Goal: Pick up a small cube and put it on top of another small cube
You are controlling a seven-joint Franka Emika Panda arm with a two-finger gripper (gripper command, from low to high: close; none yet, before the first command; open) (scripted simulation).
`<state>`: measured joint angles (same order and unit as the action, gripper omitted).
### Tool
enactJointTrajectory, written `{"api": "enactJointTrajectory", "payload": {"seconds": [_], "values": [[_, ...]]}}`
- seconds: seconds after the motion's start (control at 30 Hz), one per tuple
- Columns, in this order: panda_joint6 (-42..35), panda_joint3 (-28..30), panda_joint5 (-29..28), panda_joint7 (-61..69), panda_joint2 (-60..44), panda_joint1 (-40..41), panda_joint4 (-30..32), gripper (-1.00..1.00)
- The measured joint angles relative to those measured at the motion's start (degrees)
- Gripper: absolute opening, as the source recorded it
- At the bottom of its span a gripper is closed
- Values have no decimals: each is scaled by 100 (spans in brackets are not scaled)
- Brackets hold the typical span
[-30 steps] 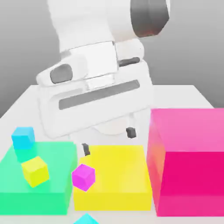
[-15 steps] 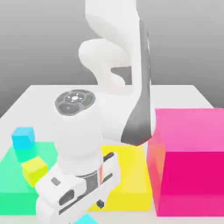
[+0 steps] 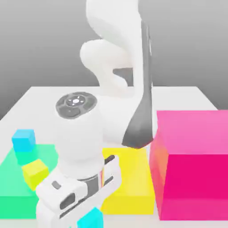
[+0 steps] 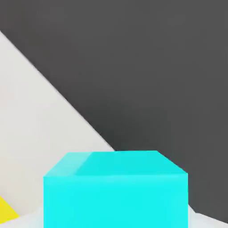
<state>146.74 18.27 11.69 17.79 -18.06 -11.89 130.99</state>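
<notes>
In the exterior view we find the tall pink block (image 3: pixel 196 187) walling off the lower right; the green block (image 3: pixel 20 202) and yellow block (image 3: pixel 129 187) fill the lower left and lower centre; the small yellow cube (image 3: pixel 35 173) obstructs the green block's top; we see open tabletop (image 3: pixel 178 99) at middle right, behind the pink block.

Small cube (image 3: pixel 90 218), cyan; large block (image 3: pixel 196 178), pink; slab (image 3: pixel 129 191), yellow; second slab (image 3: pixel 20 196), green; worktop (image 3: pixel 178 98), pale grey.
</notes>
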Motion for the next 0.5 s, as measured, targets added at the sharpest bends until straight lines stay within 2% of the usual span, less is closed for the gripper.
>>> {"api": "enactJointTrajectory", "payload": {"seconds": [0.23,0.5], "values": [[-508,189,-534,143,1150,-9,674,-100],[-841,227,-1449,143,2542,162,1526,-100]]}}
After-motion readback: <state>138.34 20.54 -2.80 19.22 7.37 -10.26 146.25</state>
